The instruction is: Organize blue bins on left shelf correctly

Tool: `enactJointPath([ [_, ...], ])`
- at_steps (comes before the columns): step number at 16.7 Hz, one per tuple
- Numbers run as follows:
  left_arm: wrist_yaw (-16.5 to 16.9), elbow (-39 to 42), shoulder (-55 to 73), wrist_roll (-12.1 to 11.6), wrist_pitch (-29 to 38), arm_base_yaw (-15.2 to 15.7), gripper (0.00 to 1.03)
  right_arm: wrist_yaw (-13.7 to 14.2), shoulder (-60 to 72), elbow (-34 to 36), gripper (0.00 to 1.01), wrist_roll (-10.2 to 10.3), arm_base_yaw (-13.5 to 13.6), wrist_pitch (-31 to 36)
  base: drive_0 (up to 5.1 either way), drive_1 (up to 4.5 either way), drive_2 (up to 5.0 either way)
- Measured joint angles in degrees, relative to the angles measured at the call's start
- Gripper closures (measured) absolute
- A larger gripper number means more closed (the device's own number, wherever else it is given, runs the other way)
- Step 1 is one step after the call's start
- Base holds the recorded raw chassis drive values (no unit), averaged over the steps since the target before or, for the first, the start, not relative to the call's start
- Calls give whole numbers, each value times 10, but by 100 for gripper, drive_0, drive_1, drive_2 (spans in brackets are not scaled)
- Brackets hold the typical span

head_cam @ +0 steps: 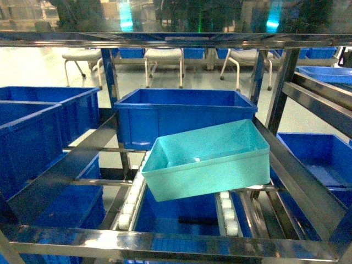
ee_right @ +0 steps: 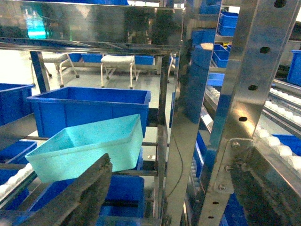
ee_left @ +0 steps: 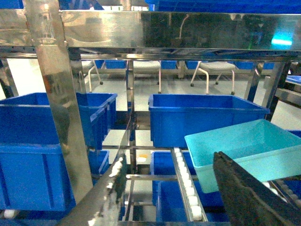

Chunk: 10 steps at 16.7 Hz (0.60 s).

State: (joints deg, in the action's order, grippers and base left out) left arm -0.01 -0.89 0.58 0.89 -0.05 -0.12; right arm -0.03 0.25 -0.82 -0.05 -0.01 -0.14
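A light turquoise bin [head_cam: 209, 160] is seen lying askew on the roller tracks [head_cam: 130, 202] of the steel shelf [head_cam: 165, 242], tilted so that its right end is raised against the slanted side rail [head_cam: 297, 181] and its left corner is lowered toward the rollers. A dark blue bin [head_cam: 184, 113] is set just behind it, with more dark blue bins to the left and below. Only one dark finger of the left gripper [ee_left: 244, 193] and one of the right gripper [ee_right: 75, 197] are shown, near the bin but apart from it; nothing is held, and how far either is opened cannot be told. The straightening step is judged not yet begun; next, both sides of the bin would need to be gripped and the bin squared flat on the rollers
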Motion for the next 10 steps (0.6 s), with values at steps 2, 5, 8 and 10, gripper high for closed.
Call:
enactJointPath([
  [2, 0, 0, 0, 0, -2, 0, 25, 0, 0, 0, 3, 0, 0, 1, 2, -398, 402],
  [5, 0, 0, 0, -1, -4, 0, 5, 0, 0, 0, 3, 0, 0, -2, 2, -408, 413],
  [8, 0, 0, 0, -1, -2, 0, 5, 0, 0, 0, 3, 0, 0, -3, 0, -433, 433],
  [10, 0, 0, 0, -1, -4, 0, 5, 0, 0, 0, 3, 0, 0, -3, 5, -429, 438],
])
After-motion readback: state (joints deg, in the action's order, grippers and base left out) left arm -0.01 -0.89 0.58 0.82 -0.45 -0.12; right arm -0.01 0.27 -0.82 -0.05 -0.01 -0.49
